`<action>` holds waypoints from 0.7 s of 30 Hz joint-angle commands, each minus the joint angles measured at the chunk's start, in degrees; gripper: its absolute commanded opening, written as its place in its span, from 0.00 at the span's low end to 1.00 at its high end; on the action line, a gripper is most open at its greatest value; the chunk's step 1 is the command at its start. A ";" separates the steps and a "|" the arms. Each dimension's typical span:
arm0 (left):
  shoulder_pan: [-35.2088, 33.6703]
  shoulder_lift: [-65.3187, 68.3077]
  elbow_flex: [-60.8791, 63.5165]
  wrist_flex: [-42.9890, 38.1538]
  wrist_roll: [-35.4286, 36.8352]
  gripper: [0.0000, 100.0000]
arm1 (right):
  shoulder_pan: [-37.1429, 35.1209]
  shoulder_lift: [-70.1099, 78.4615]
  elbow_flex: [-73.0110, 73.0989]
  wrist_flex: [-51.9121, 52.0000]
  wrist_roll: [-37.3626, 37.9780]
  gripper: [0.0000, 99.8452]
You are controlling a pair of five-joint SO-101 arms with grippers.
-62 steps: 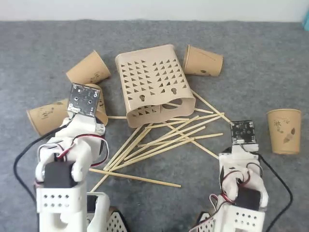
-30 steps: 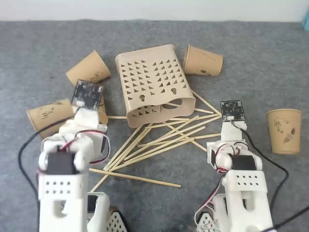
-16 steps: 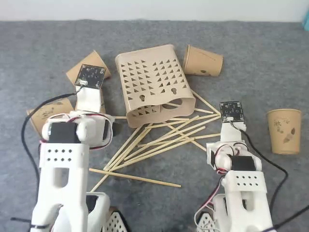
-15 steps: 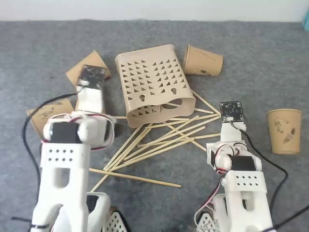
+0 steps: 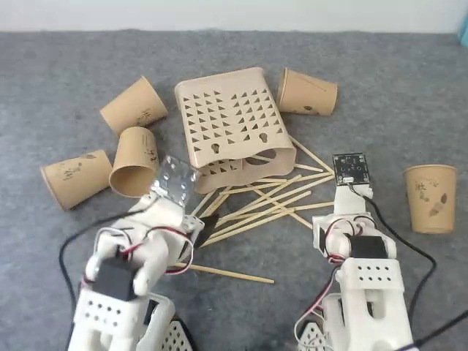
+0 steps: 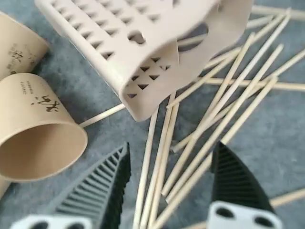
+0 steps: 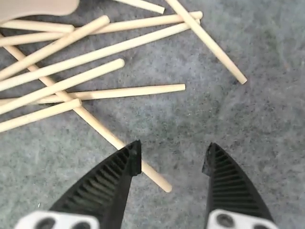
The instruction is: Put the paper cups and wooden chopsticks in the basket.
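A perforated beige basket (image 5: 234, 124) lies on the grey carpet with wooden chopsticks (image 5: 256, 208) fanned out at its near end. Paper cups lie on their sides: three left of the basket (image 5: 134, 106) (image 5: 135, 161) (image 5: 73, 178) and one at its far right (image 5: 307, 91). Another cup (image 5: 430, 197) lies on its side at the right. My left gripper (image 6: 171, 162) is open just above the chopsticks (image 6: 205, 124), near the basket's corner (image 6: 143, 102) and beside a cup's mouth (image 6: 38, 148). My right gripper (image 7: 171, 160) is open low over the carpet, with one chopstick's end (image 7: 159, 181) between its fingers.
The left arm (image 5: 157, 219) stands over the left part of the chopstick pile. The right arm (image 5: 351, 219) stands at the pile's right end. Bare carpet lies between the right arm and the rightmost cup. A single chopstick (image 5: 219, 270) lies near the arms' bases.
The left arm has swung from over the cups at the left, down and rightward onto the chopstick pile. The right arm came forward earlier and has since kept still.
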 commanded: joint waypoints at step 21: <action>-5.63 -7.12 22.90 -40.18 1.49 0.26 | -0.13 -0.48 -0.44 -1.01 -0.62 0.23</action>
